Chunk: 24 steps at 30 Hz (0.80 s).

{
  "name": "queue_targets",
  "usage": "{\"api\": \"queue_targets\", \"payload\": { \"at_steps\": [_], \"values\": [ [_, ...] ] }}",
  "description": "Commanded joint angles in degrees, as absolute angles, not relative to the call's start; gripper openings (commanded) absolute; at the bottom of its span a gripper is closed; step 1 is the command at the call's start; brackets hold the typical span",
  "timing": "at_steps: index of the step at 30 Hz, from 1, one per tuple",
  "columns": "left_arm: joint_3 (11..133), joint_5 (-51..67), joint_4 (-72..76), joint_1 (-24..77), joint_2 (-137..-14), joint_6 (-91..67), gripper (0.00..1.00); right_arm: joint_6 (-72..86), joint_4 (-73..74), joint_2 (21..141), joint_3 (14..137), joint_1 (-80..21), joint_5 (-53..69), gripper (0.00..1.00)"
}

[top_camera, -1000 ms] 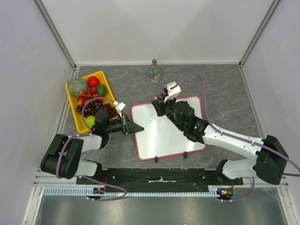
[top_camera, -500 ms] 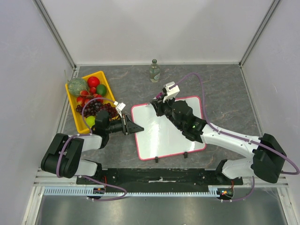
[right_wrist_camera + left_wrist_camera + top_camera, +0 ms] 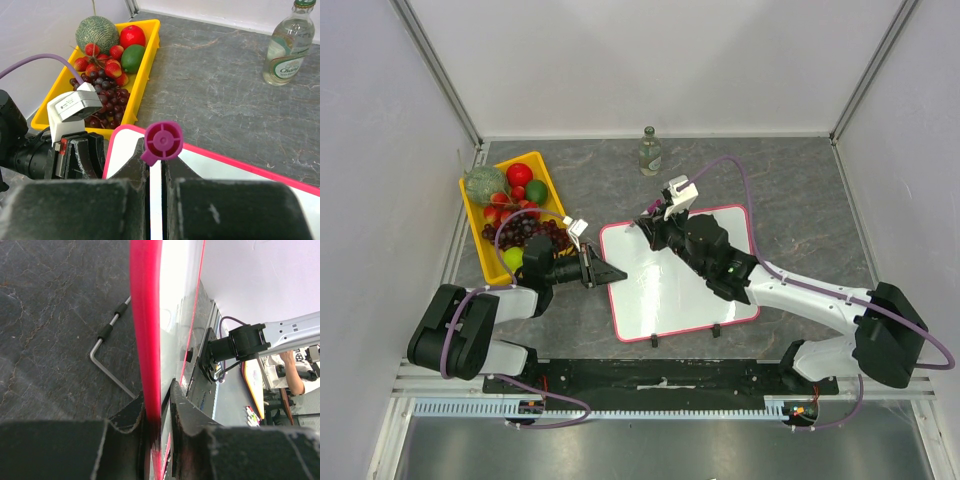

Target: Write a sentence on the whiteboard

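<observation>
The whiteboard (image 3: 670, 290) is propped up mid-table, white with a pink-red rim. My left gripper (image 3: 617, 272) is shut on its left edge. The left wrist view shows the red rim (image 3: 145, 315) pinched between the jaws of the left gripper (image 3: 156, 402). My right gripper (image 3: 653, 226) hovers at the board's far left corner, shut on a magenta marker (image 3: 163, 141), whose round end faces the right wrist camera. The right gripper (image 3: 156, 157) points nearly level. The sentence is out of view; only plain white board shows.
A yellow tray (image 3: 472, 212) of fruit stands at the left, close behind my left arm. A glass bottle (image 3: 649, 152) stands at the back. Two black clips (image 3: 717, 330) sit on the board's near rim. A metal stand shows beside the board's edge.
My right gripper with the marker has shifted slightly left along the board's far edge. The left gripper and the board have not moved.
</observation>
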State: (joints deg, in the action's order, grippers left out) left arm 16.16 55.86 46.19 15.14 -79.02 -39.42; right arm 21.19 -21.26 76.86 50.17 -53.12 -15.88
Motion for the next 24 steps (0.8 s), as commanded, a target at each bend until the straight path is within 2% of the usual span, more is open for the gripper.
{"api": "queue_targets", "payload": {
  "at_steps": [1,24],
  "values": [
    [15.5,53.8,41.3,15.8,-80.5,-32.9,0.02,21.4,-21.1,77.1,49.6,-53.0,-15.7,0.00],
    [15.6,53.8,41.3,15.9,-80.6,-32.9,0.02,21.4,-18.1,72.5,44.6,-52.1,-17.8,0.00]
  ]
}}
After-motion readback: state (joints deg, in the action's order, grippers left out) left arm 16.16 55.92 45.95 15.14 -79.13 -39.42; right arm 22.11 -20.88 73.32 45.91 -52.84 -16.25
